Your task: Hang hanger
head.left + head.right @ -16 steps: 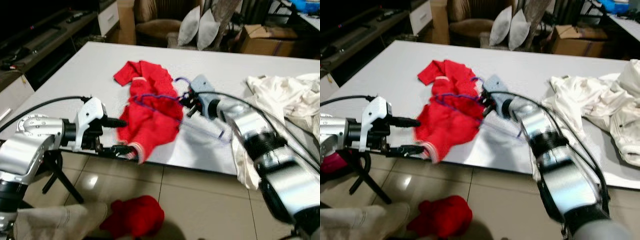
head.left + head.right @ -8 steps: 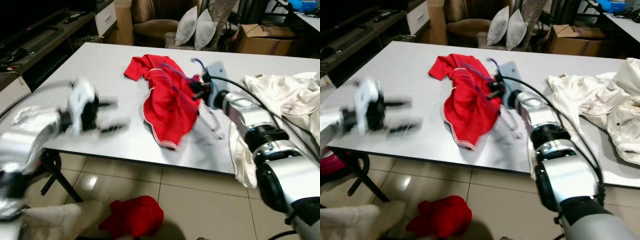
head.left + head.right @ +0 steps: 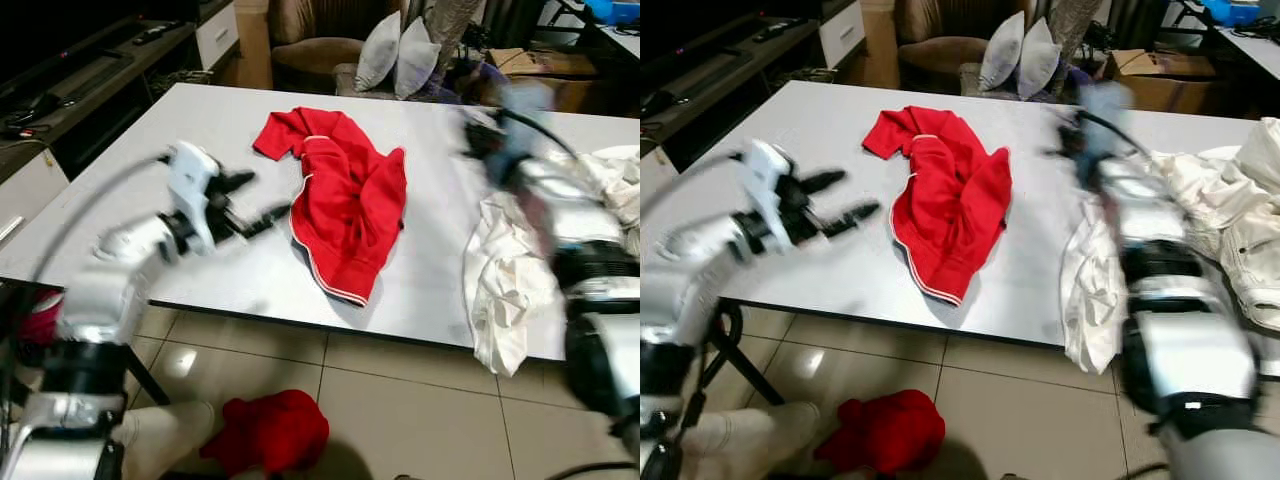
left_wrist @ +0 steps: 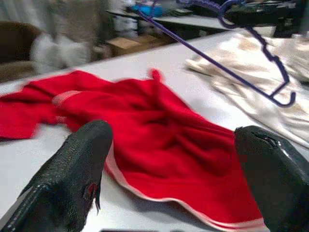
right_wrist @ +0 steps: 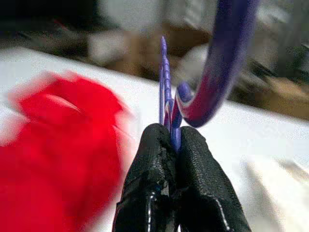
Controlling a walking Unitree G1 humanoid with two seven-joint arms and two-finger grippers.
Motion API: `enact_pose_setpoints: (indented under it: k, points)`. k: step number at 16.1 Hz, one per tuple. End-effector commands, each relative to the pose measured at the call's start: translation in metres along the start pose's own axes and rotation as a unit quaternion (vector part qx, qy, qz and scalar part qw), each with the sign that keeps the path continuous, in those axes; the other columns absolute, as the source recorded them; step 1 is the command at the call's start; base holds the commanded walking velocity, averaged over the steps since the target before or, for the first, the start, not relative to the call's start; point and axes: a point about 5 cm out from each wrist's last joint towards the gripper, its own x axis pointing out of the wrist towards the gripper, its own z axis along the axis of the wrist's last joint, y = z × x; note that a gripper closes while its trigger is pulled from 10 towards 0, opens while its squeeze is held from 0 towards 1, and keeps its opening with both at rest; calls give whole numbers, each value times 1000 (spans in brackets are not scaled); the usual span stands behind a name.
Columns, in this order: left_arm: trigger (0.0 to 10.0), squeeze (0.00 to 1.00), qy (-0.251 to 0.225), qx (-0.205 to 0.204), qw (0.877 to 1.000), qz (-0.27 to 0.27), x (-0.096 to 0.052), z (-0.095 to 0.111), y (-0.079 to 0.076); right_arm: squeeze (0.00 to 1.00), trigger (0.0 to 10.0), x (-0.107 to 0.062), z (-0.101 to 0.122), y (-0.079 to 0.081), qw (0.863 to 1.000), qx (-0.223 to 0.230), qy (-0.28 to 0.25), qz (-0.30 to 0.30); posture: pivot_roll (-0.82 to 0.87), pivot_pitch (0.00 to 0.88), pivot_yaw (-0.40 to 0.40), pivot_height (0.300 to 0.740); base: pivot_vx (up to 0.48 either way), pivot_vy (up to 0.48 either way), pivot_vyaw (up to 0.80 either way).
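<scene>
Fingers of the right tool (image 5: 173,140) are clenching the thin purple plastic hanger (image 4: 227,60) by its neck, carrying it above the white table (image 3: 200,130) beyond the red knit garment (image 3: 345,205). Left tool (image 4: 174,145) is hovering released beside that garment. Next, probably, comes finding a rail.

The left hand (image 4: 169,159) has its two black fingers (image 4: 72,179) spread wide apart, with nothing between them. Past the fingers a red shirt (image 4: 145,130) lies crumpled on the white counter (image 4: 29,154). Above the shirt a purple hanger (image 4: 227,63) is up in the air, tilted, and a dark hand (image 4: 256,14) grips it near its hook. Some white clothes (image 4: 251,72) lie on the counter under the hanger. The room behind is blurry.
</scene>
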Motion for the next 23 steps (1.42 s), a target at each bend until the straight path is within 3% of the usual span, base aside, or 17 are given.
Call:
enact_pose_setpoints:
  k: [1,4,5,9,14,18,19,20,21,23]
  points:
    - [10000,1000,-8,7,1000,-16,5,6,-7,0,10000,2,-13,14,998,-30,36,33,-176,0,66,740,0,0,0]
    - [10000,1000,-12,7,1000,-16,6,8,-10,0,10000,8,-29,62,986,-39,63,149,-169,0,57,740,0,0,0]
    - [10000,1000,-13,7,1000,-15,4,9,-10,0,10000,10,-32,85,977,-37,68,199,-165,0,54,740,0,0,0]
    - [10000,1000,-14,11,1000,-13,0,11,-11,0,10000,10,-40,148,944,-4,93,315,-159,0,48,740,0,0,0]
    - [10000,1000,-15,10,1000,-12,0,12,-13,0,10000,5,-37,156,929,15,66,364,-146,0,29,740,0,0,0]
    - [10000,1000,-31,-16,999,28,10,9,-16,0,10000,3,-33,119,956,30,29,292,-156,0,32,740,0,0,0]
    - [10000,1000,-25,-38,996,71,14,3,-16,0,10000,-1,-27,102,967,40,-1,252,-162,0,34,740,0,0,0]
    - [10000,780,-18,-52,995,88,19,-2,-21,0,10000,-11,-18,88,975,50,-37,213,-173,0,39,740,0,0,0]
    - [10000,0,-19,-63,995,80,22,-5,-31,0,10000,-26,-8,81,980,55,-70,179,-180,0,44,740,0,0,0]
    - [10000,0,-25,-100,992,73,24,-9,-43,0,10000,-53,3,84,983,45,-103,148,-193,0,48,740,0,0,0]
